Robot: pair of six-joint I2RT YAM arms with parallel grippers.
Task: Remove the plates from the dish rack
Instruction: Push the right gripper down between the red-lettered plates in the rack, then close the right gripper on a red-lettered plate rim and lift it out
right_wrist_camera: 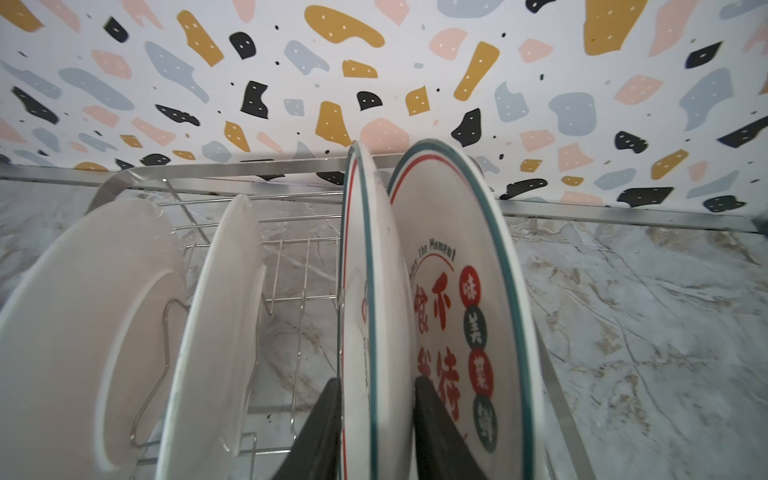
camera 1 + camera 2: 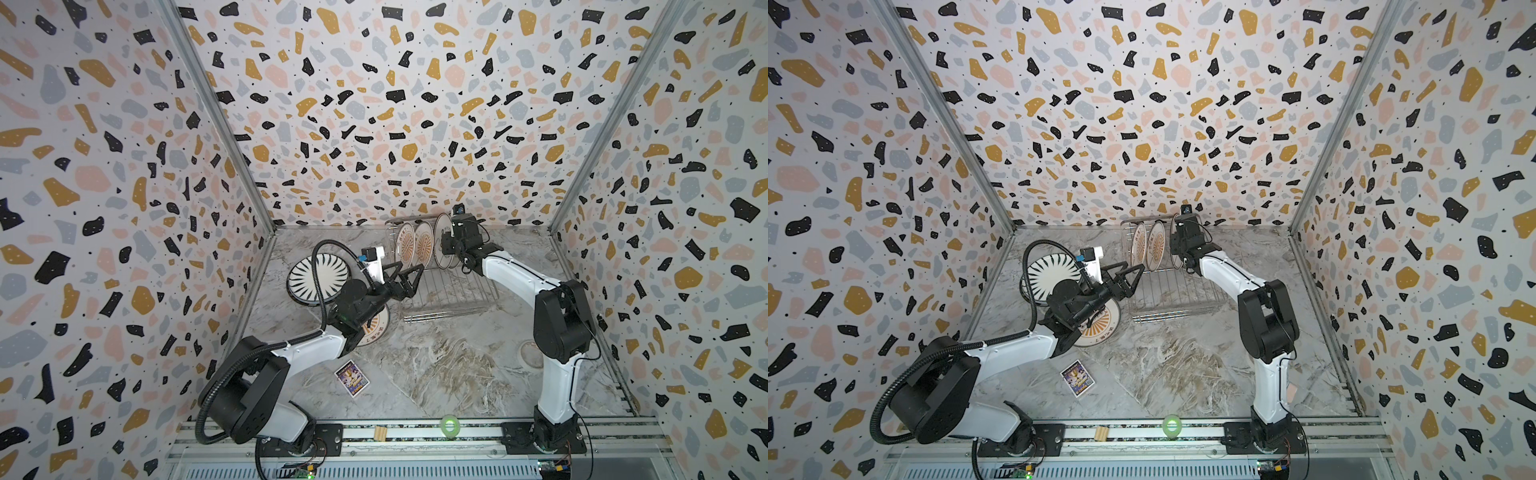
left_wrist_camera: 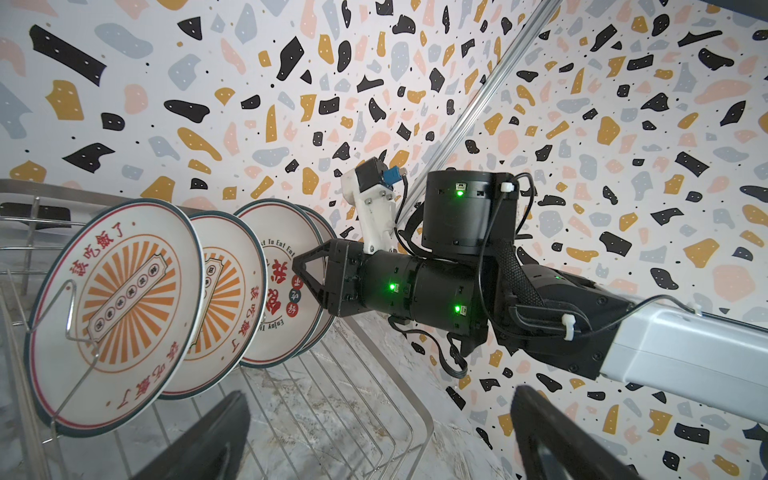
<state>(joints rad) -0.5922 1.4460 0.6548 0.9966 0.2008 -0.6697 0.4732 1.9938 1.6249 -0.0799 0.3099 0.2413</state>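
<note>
Silver wire forms the dish rack point(image 2: 453, 293), the only container here, standing at the far middle of the marble table point(image 2: 436, 374). Four plates stand on edge between the prongs of its far half: two orange sunburst plates point(image 3: 124, 299) on the left and two red-character plates point(image 3: 282, 291) to their right. The near half of the rack is bare wire. Out of the rack, a black-striped plate point(image 2: 318, 276) lies flat on the table to the left, resting on another plate whose dark rim just shows beneath it. A loose sunburst plate point(image 2: 1100, 328) lies nearer, half under the left arm. By that count at least three are unloaded and four are left, so the job looks a little short of half done. The right gripper point(image 1: 376, 380) reaches over the rack from the right, its jaws straddling the rim of the gripped-side plate point(image 1: 365, 257), the left one of the red-character pair. A finger sits close against each face, but whether they already bite I cannot tell. The left gripper point(image 2: 409, 272) hovers at the rack's left edge, jaws wide apart and holding nothing.
</note>
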